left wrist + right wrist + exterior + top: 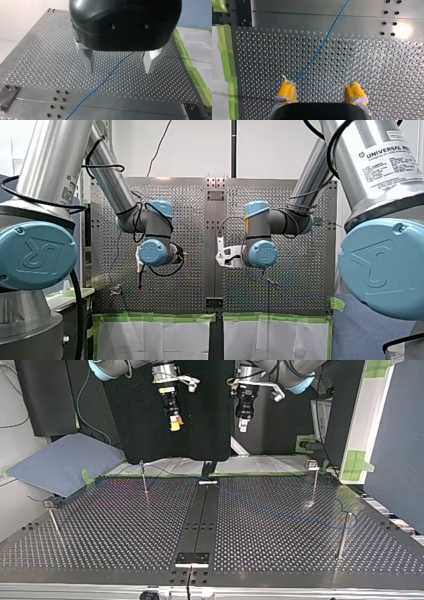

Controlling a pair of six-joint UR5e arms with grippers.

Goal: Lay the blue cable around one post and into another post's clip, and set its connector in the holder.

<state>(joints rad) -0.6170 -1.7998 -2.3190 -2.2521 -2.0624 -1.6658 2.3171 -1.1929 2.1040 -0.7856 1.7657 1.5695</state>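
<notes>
The thin blue cable (107, 77) is strung between posts above the perforated table and runs under the gap between the metal fingers of my left gripper (119, 66), which is open and empty. In the right wrist view the cable (322, 47) passes below my right gripper (320, 93), close to one yellow pad (287, 91); this gripper is open and holds nothing. Seen from the top view, both hang well above the table, my right gripper (174, 422) left of my left gripper (243, 424). Thin posts (144, 480) (314, 482) (343, 535) stand on the plate. I cannot make out the connector.
Another post (54, 520) stands at the top view's left edge. A dark centre strip (200, 520) splits the plate, with a small bracket (192, 559) at its near end. Green tape (227, 62) lines the table's edge, with a blue cloth (60, 462) beyond.
</notes>
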